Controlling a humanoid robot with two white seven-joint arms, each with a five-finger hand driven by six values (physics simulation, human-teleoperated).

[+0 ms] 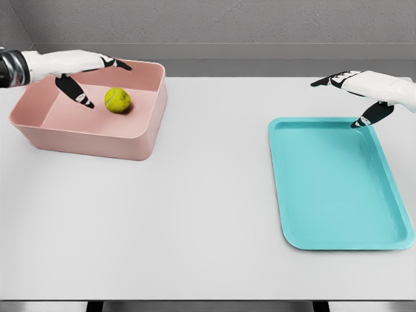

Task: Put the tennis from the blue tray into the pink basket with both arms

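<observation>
A yellow-green tennis ball [117, 100] lies inside the pink basket [97, 140] at the far left of the table. My left hand [91, 75] hovers over the basket's back left part, fingers spread, holding nothing; the ball sits just right of its thumb. The blue tray [338, 188] lies flat on the right with nothing in it. Above the tray's far right corner my right hand [354, 91] hangs open, its thumb pointing down toward the rim.
The white table [208, 208] spreads wide between basket and tray. A grey wall runs behind the table's far edge; the front edge lies near the bottom of the view.
</observation>
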